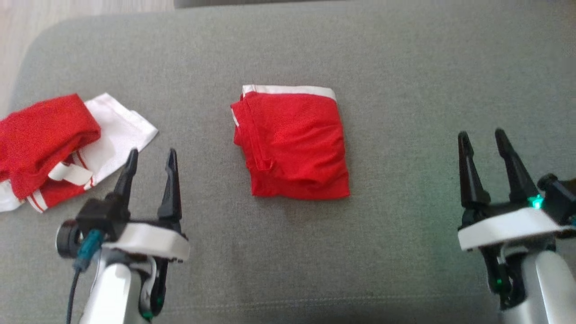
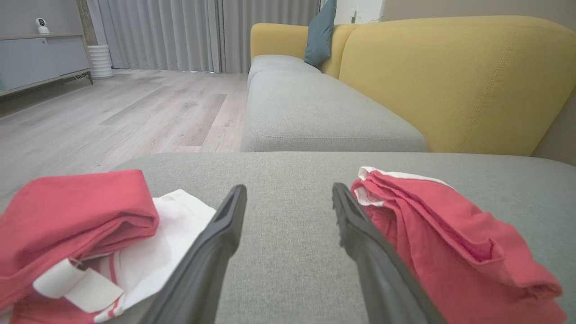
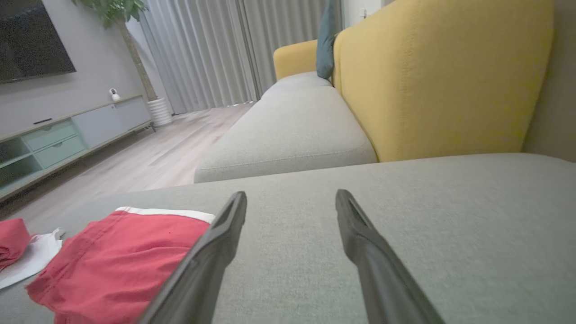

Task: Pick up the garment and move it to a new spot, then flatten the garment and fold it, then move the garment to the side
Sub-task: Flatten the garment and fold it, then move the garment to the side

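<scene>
A red garment with a white waistband lies folded into a rough square in the middle of the grey cushion. In the left wrist view the garment sits right of my fingers; in the right wrist view the garment lies to the left. My left gripper hovers open at the lower left, between the garment and a second heap of cloth. My right gripper stands open at the lower right, well apart from the garment. Nothing is between the fingers of either one.
A crumpled red and white cloth heap lies at the cushion's left edge, close to my left fingers. Wooden floor lies beyond that edge. A yellow sofa back rises behind the cushions, and a low cabinet stands along the far wall.
</scene>
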### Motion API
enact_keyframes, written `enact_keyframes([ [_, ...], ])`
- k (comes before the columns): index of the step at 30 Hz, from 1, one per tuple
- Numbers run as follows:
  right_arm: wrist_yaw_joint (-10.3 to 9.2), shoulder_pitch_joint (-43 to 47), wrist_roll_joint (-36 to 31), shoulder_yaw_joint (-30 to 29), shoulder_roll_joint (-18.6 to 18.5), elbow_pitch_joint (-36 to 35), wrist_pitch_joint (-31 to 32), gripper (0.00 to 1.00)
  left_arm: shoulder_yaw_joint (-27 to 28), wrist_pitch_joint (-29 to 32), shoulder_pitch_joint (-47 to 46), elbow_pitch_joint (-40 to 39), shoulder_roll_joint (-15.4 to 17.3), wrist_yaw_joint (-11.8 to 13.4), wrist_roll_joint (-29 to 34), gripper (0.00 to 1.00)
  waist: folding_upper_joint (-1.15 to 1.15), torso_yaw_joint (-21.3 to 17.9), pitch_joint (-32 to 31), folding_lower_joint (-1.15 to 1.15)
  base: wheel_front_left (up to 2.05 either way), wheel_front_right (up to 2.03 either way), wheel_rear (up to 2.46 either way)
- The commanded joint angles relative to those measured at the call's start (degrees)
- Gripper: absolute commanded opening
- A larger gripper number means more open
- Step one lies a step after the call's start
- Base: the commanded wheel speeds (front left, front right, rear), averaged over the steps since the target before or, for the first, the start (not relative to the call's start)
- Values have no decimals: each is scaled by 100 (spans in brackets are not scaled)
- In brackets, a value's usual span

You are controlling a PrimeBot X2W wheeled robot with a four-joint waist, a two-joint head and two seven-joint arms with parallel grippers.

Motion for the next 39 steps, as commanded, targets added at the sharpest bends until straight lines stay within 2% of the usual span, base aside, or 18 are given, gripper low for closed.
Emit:
enact_keyframes([
  [1, -4, 45, -32, 66, -8, -249, 60, 100, 175, -29, -8, -164, 128, -1, -11, 100, 0, -24, -175, 0, 0, 0, 0],
  [14, -4, 786, -106, -64, 56, -472, 403, 100, 126, -7, 636, -152, 194, 182, 8, 100, 0, -44, -852, 0, 0, 0, 0],
  [39, -4, 856, -147, -102, 82, -652, 518, 100, 50, 44, 679, -330, 302, 355, 7, 100, 0, -5, -852, 0, 0, 0, 0],
])
